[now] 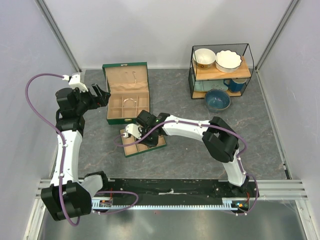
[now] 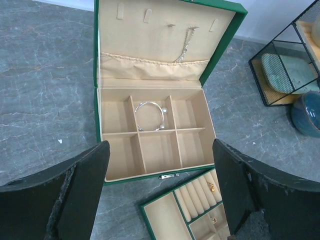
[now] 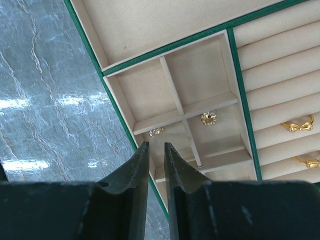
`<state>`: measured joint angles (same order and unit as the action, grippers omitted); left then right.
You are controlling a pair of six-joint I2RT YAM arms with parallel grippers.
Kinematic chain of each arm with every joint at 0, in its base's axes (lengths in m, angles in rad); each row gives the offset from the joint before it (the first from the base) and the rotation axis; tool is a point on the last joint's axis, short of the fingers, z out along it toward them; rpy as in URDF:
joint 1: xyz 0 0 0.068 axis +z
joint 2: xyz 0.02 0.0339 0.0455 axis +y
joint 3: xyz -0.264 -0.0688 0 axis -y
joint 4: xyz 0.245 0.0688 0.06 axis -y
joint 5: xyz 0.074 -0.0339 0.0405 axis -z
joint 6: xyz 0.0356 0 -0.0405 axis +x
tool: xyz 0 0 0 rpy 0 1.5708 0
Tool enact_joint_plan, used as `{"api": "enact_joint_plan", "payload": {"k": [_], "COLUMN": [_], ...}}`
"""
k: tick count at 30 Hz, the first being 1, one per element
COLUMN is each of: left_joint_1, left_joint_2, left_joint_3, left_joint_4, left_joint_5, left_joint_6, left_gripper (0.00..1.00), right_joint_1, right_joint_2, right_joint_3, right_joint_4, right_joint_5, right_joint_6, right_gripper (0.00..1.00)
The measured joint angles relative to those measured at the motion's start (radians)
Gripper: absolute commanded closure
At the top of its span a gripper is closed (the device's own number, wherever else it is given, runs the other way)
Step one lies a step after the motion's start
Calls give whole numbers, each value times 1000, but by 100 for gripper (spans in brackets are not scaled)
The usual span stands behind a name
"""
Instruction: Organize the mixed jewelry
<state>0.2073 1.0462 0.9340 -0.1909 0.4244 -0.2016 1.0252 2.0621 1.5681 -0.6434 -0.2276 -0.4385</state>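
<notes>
A silvery wire bangle (image 2: 149, 115) lies in a back middle compartment of the open green box (image 2: 150, 176); it also shows from above (image 1: 131, 100). A thin chain (image 2: 185, 45) hangs in the lid. The loose green tray (image 1: 131, 152) lies in front of the box. In it are two small gold studs (image 3: 156, 131) (image 3: 208, 118) in small compartments and two gold rings (image 3: 296, 125) (image 3: 307, 161) in the ring rolls. My right gripper (image 3: 156, 144) hovers over the tray's edge, jaws a narrow slit apart, nothing between them. My left gripper (image 2: 160, 150) is wide open and empty, near the box.
A black wire shelf (image 1: 220, 70) at the back right holds two white bowls (image 1: 228, 60) and a blue mug (image 1: 235, 85). A blue bowl (image 1: 217, 99) stands on the grey table in front of it. White walls close in on both sides.
</notes>
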Motion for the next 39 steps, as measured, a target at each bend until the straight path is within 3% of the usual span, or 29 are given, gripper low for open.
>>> {"api": "enact_joint_plan", "payload": {"k": [16,27,39], "left_joint_1": [1,1,1], "left_joint_2": [0,0,0], "left_joint_3": [0,0,0], "left_joint_4": [0,0,0], "left_joint_5": [6,33,53], "left_joint_6": [0,0,1], "left_gripper": [9,9,9], "right_joint_1": [0,-1,-158], "right_joint_2": [0,-66,-92], "right_joint_3": [-6,-6,15], "right_joint_4": [1,-8,-3], "right_joint_5": [21,84,236], "right_joint_6": [-3,11,234], "right_gripper": [69,59,58]}}
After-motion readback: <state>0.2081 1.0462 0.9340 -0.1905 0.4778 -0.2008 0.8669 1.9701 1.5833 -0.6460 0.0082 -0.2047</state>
